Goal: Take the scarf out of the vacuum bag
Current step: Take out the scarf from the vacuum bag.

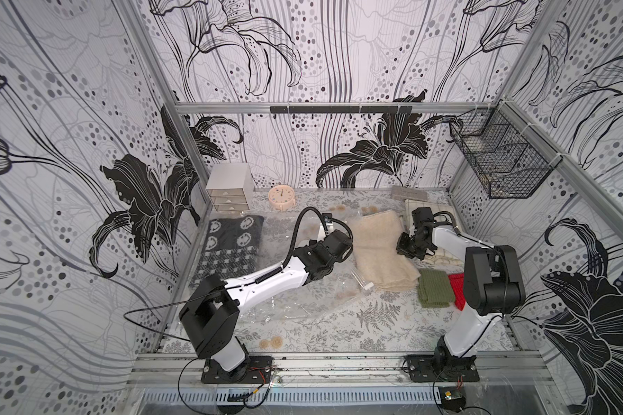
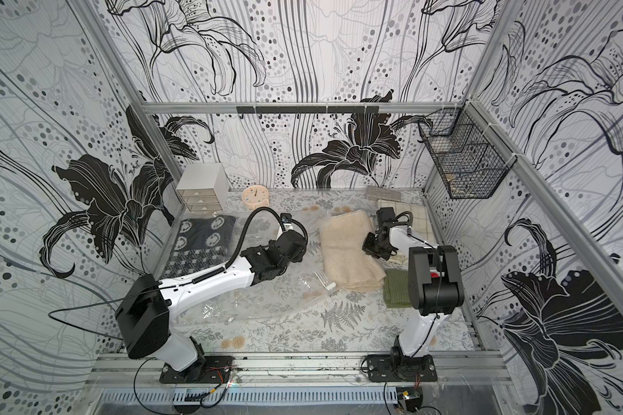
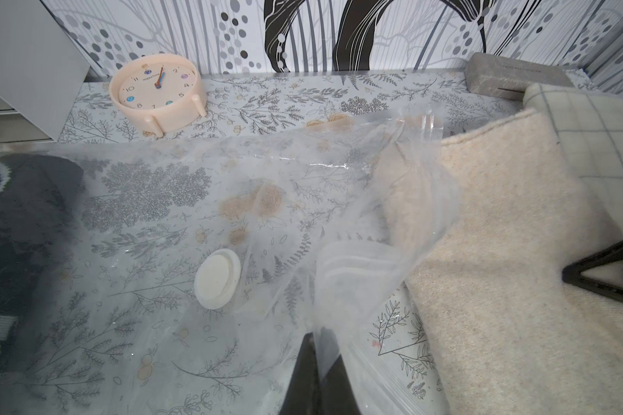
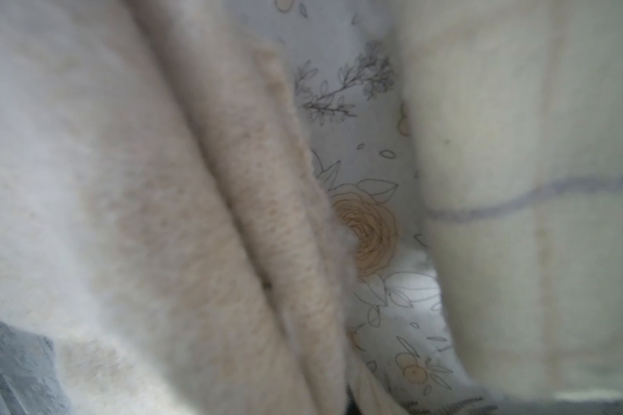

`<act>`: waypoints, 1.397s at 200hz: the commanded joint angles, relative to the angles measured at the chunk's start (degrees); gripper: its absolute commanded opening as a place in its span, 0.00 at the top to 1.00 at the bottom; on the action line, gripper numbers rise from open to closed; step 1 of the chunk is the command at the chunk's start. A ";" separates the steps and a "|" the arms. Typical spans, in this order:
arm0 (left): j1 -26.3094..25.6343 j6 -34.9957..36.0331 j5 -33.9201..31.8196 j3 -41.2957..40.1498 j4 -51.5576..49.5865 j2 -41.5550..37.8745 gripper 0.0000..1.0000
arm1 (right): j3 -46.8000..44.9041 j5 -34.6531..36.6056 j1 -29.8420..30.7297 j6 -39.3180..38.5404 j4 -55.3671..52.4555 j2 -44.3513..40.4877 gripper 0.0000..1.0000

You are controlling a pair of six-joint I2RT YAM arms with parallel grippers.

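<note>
Closest in, my left end effector (image 3: 319, 359) is clamped on a pinch of the vacuum bag (image 3: 339, 172), with the clear film bunched between its jaws. Far left, a dark patterned knit (image 1: 231, 244) shows through the plastic (inside or merely beneath, I cannot tell). Next comes the round white valve disc (image 3: 217, 279), lying on the film over the tabletop (image 1: 339, 334). Right of that, the bag's loose mouth drapes over one edge of the cream scarf (image 1: 382, 251), most of which lies bare outside. My right end effector (image 1: 405, 248) sits at the scarf's far side, closed, and the folds running to its tip in the wrist view suggest it grips the wool. I judge the pull-out nearly done. Next, my right arm should draw the scarf rightward, toward the checked cloth (image 3: 590, 136), while my left pins the bag so the film slides off.
</note>
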 commanded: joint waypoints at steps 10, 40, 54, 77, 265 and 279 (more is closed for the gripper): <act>0.61 2.32 -3.10 2.09 -0.32 -2.42 1.00 | -1.50 4.21 -0.94 2.32 -0.03 -1.50 1.00; 1.12 2.34 -3.52 1.13 -0.80 -3.23 1.00 | -1.58 4.13 -0.98 2.46 0.50 -1.61 1.00; 1.15 2.15 -4.31 0.95 -1.37 -3.24 1.00 | -1.66 4.50 -0.96 2.90 0.61 -1.89 1.00; 1.28 1.60 -7.48 1.39 -3.93 -3.48 1.00 | -1.93 5.92 -0.94 3.59 0.58 -2.30 1.00; -0.26 -0.47 -1.05 3.66 -1.75 2.48 1.00 | 2.51 1.87 8.25 -8.33 -1.22 -11.55 0.67; -0.37 -0.51 -1.01 3.59 -1.85 2.50 1.00 | 3.19 -7.47 8.70 -8.29 2.20 -8.94 0.73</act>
